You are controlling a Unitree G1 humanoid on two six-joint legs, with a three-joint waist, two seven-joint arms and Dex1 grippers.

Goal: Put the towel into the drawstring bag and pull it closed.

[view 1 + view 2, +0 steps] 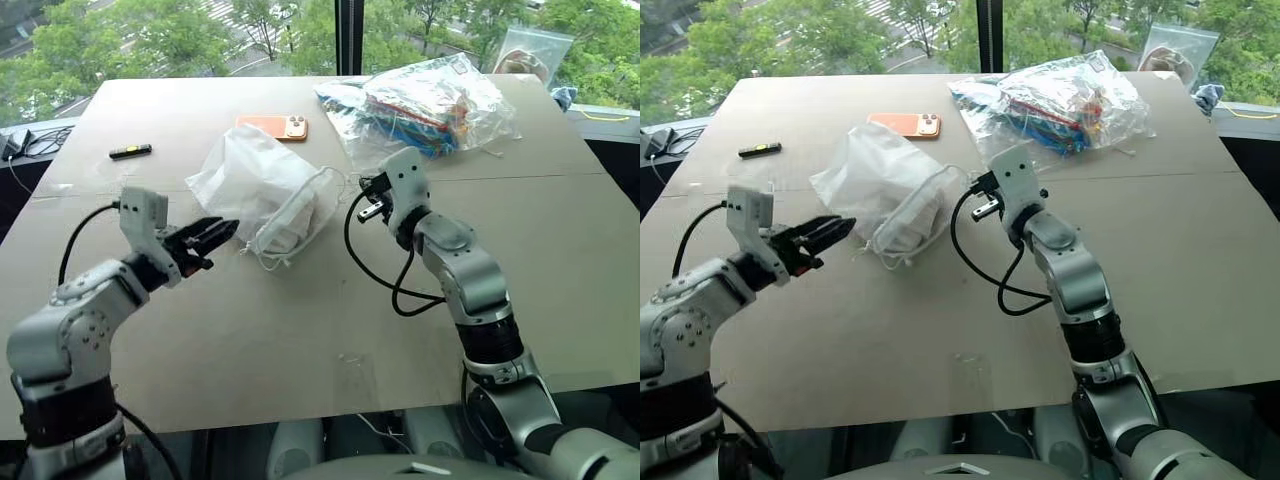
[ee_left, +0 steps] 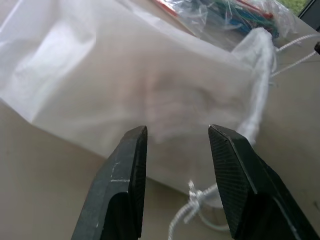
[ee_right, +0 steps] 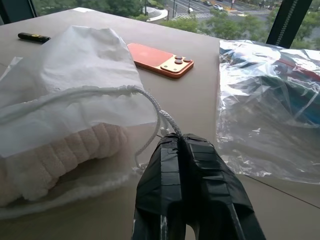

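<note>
Right wrist view: shut fingers (image 3: pixel 182 142) pinch the cord of the drawstring bag (image 3: pixel 65 75), mouth toward them.

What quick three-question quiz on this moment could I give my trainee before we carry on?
1. True or false: the towel lies inside the drawstring bag.
2. What does the right hand pinch? A) the phone B) the bag's cord C) nothing
3. The left hand is ____ (open/shut).

Key:
1. True; it shows at the bag's mouth.
2. B
3. Open, holding nothing, in front of the bag.
</note>
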